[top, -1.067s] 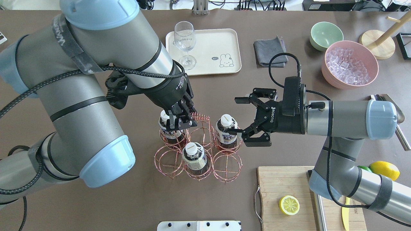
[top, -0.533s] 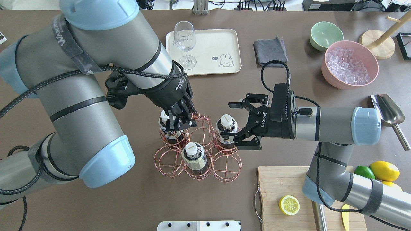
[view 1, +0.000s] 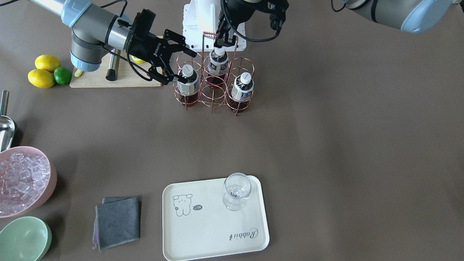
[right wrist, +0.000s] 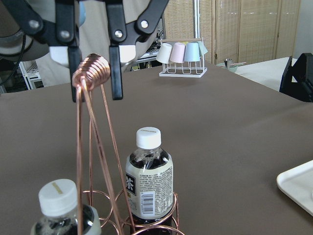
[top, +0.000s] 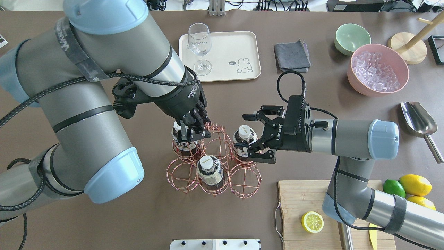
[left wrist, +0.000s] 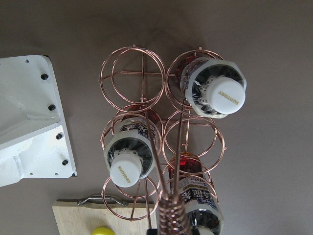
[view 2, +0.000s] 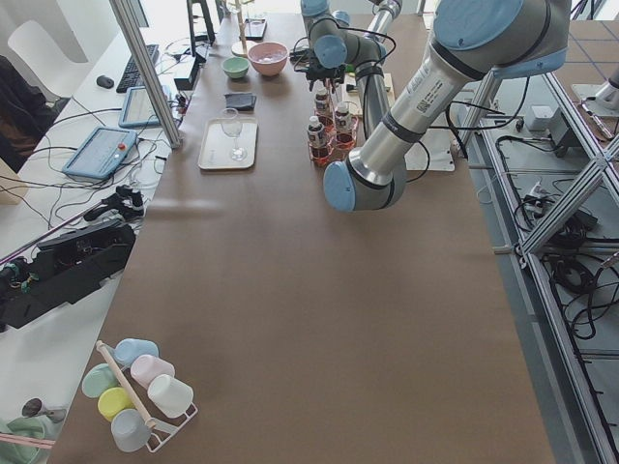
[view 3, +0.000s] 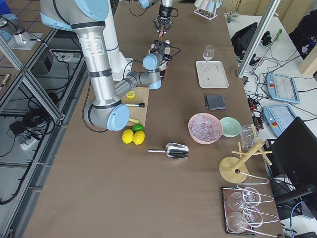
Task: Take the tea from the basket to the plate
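Well, right gripper (top: 241, 132) gapes wide around a tea (view 1: 189, 85) standing in the basket (top: 181, 180) (three teas there), gripping nothing; left gripper (top: 192, 133) pinches the basket's handle (view 1: 209, 35).

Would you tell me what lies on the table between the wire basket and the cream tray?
Nothing: in the front-facing view, only bare brown tabletop separates the basket from the tray.

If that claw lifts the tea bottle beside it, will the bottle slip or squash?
The tea bottle looks nearly full of dark liquid, so it is probably heavy for its size. Its clear plastic wall may give slightly between the fingers of the open right gripper. It stands upright in a ring of the basket and should lift straight out.
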Controlling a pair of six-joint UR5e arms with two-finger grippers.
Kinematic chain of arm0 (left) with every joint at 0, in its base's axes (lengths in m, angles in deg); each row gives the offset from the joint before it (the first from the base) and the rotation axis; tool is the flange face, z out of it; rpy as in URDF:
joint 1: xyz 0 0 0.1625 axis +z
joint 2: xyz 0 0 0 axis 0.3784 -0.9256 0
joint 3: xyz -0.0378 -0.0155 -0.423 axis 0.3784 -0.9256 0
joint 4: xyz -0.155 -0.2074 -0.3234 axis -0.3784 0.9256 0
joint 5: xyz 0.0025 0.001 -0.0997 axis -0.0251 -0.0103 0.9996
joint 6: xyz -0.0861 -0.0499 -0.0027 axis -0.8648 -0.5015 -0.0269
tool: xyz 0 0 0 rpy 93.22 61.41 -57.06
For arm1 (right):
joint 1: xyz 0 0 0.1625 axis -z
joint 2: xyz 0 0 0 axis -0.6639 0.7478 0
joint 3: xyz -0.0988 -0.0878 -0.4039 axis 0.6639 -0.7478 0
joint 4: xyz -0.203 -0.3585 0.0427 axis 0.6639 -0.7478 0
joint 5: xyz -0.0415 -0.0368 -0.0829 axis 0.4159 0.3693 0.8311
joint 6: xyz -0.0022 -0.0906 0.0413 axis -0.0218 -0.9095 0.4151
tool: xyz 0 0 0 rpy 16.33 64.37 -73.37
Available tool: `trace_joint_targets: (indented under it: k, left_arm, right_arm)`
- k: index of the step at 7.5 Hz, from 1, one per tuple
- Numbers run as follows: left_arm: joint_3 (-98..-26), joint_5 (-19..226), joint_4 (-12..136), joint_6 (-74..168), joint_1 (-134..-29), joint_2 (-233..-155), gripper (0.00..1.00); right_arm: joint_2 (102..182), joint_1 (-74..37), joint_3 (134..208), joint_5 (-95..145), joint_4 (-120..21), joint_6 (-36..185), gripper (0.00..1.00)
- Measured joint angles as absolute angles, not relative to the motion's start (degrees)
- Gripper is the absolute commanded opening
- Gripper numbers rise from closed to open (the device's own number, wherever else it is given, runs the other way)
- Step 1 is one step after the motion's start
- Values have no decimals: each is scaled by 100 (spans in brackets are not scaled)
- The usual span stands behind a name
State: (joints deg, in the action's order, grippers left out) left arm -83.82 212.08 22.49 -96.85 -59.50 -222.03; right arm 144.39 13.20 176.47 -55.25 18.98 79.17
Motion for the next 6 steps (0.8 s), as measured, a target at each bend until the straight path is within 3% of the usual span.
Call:
trace_joint_targets:
  k: [2, 3, 4, 6]
  left_arm:
    - [-8395, 21203, 2249, -9688, -5950, -22182, 0]
    - [-8396, 21199, 2248, -9692, -5950, -22183, 0]
    - [-8393, 21197, 2248, -9692, -5950, -22189, 0]
    - [-8402, 21199, 2244, -9698, -5949, -22198, 0]
  right_arm:
    - [14467, 1317, 17651, -5534, 1898, 7927, 32]
    - [14483, 1309, 17651, -5538, 1900, 7929, 7]
    - [14511, 1296, 17655, -5551, 1900, 7950, 0]
    - [14569, 1268, 17697, -5671, 1825, 7988, 0]
